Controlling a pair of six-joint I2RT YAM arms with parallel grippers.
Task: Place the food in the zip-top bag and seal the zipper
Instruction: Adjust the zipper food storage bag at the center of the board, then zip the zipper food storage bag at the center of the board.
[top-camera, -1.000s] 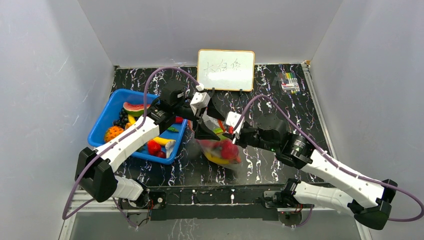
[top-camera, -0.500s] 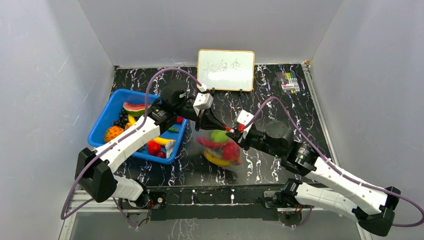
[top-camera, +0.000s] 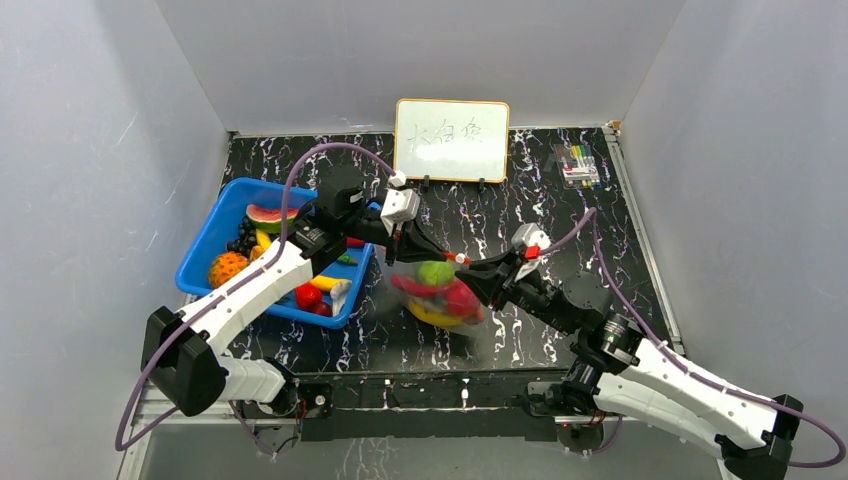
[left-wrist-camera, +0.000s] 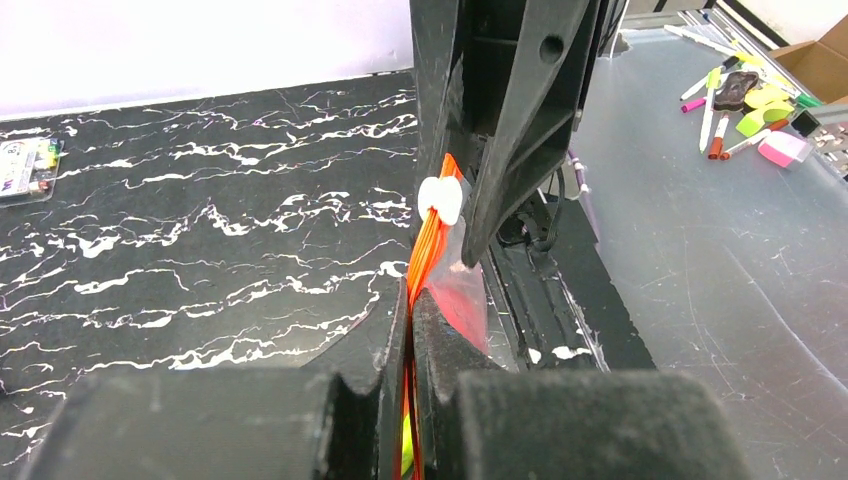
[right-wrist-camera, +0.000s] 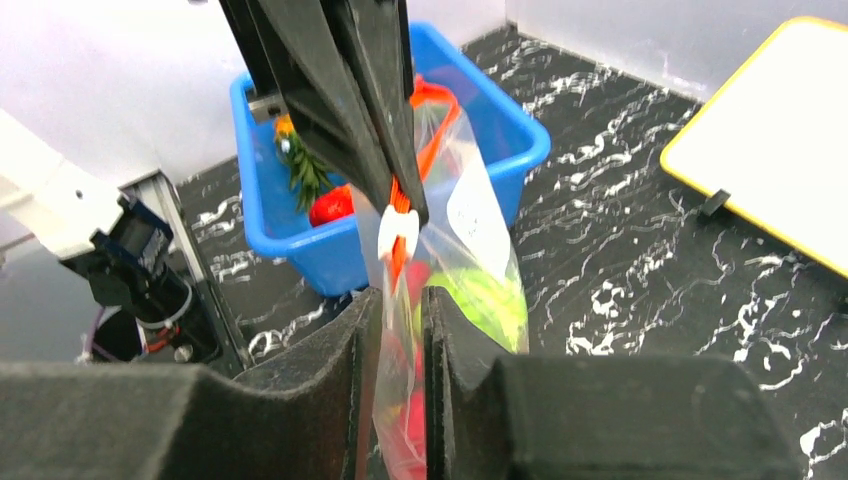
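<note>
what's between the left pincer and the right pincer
A short stretch of the zipper with its white slider, between the left pincer and the right pincer; the zip-top bag hangs below. Clearest in the right wrist view.

Clear, glossy, crinkled plastic bag between the right gripper's matt black plastic fingers; smooth orange strip on top; beyond, a shiny blue plastic basket on a black marbled table
</note>
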